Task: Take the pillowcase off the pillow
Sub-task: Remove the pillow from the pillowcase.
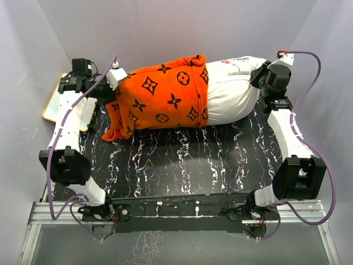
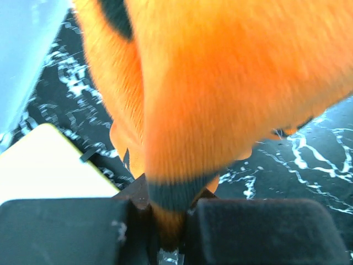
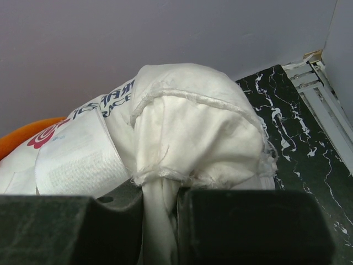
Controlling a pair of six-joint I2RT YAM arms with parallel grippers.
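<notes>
Left gripper (image 2: 165,234): clamped on pillowcase (image 1: 160,96) end | right gripper (image 3: 162,221): clamped on pillow (image 1: 234,91) corner | pillow along table (image 1: 182,160) far edge, left part covered | risk: I judge either thin pinch may slip once I pull apart.

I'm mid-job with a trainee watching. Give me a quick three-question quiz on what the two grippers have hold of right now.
1. True or false: the pillowcase is fully off the pillow.
2. The left gripper is shut on: A) the pillow, B) the pillowcase, C) nothing.
3. Fill in (bare or covered): the right gripper pinches the pillow at its ____ end.

Key: 1 false, the orange cover wraps most of the pillow; 2 B; 3 bare.
</notes>
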